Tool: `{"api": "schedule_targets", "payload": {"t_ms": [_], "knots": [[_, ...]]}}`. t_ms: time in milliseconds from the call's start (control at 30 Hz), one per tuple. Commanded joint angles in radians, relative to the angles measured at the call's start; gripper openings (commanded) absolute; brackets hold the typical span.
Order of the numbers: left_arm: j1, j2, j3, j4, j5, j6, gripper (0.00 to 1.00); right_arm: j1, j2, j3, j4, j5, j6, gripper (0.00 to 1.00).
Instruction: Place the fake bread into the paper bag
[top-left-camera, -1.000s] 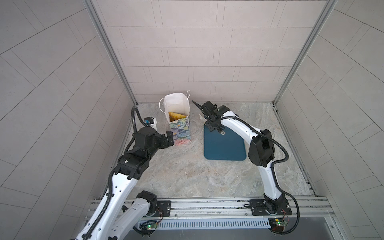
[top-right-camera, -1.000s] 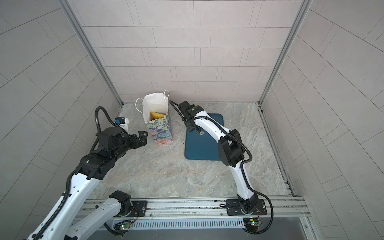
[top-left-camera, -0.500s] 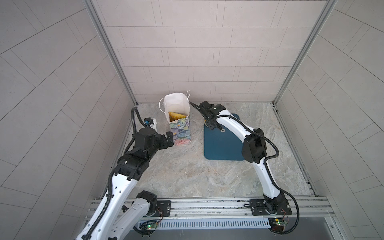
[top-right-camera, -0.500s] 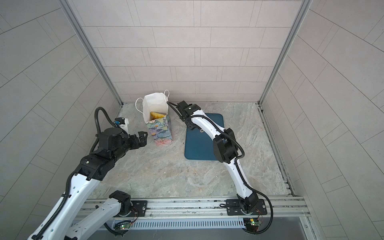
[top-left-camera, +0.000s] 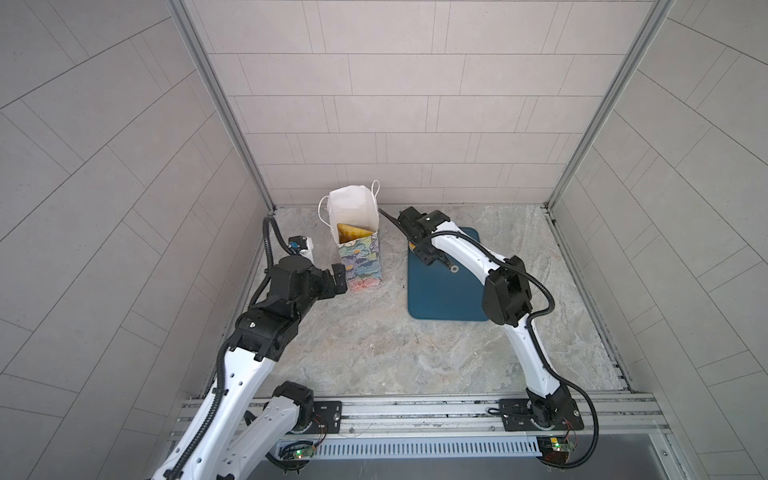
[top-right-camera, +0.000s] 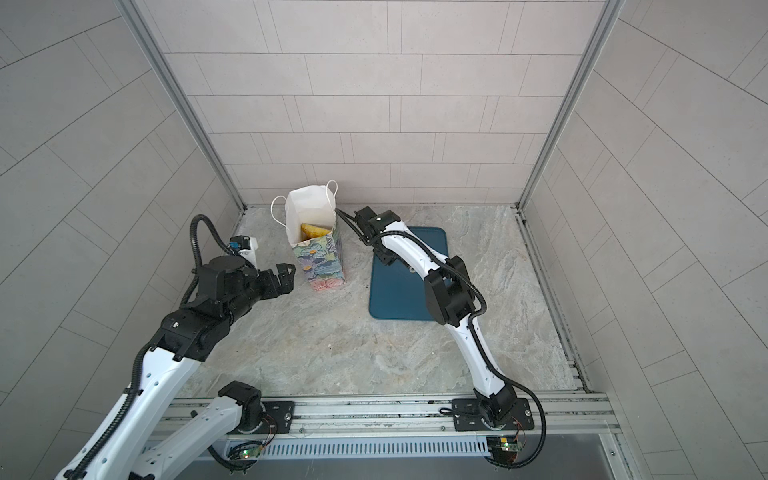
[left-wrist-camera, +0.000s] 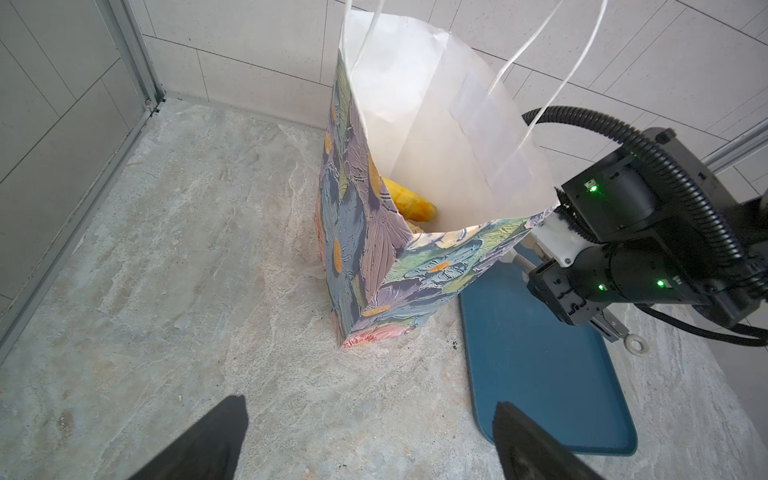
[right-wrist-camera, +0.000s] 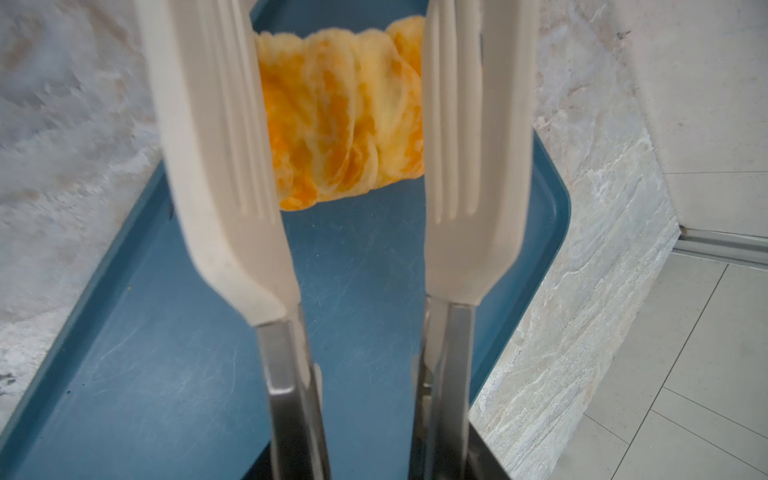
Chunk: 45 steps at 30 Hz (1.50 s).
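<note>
My right gripper (right-wrist-camera: 370, 465) is shut on the metal handles of white-tipped tongs (right-wrist-camera: 469, 166). The two tong paddles flank a striped golden fake bread roll (right-wrist-camera: 340, 120) over the far end of the teal tray (right-wrist-camera: 166, 374); I cannot tell whether the roll rests on the tray. In a top view that gripper (top-left-camera: 430, 253) sits just right of the flowered paper bag (top-left-camera: 359, 253), which stands upright and open. More fake bread (left-wrist-camera: 409, 203) lies inside the bag (left-wrist-camera: 374, 249). My left gripper (left-wrist-camera: 370, 419) is open and empty, low on the bag's near left (top-right-camera: 286, 276).
The teal tray (top-left-camera: 444, 291) lies flat to the right of the bag, partly under my right arm. The tongs' hanging ring (left-wrist-camera: 633, 345) sticks out above the tray. The bag's white cord handles (top-right-camera: 278, 212) stand up near the back wall corner. Tiled walls close three sides.
My right arm's elbow has shifted slightly to the left while its wrist stays over the tray's far corner. The left arm and the bag have not moved.
</note>
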Motion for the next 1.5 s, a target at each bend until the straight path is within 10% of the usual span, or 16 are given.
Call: {"api": "schedule_targets", "payload": {"t_ms": [0, 1467], "knots": [[-0.005, -0.01, -0.011, 0.0, -0.014, -0.006, 1.0, -0.007, -0.107, -0.058, -0.033, 0.029, -0.02, 0.49], [-0.005, -0.01, -0.012, -0.005, -0.018, -0.008, 1.0, -0.14, -0.378, -0.492, 0.247, -0.173, -0.144, 0.54]]}}
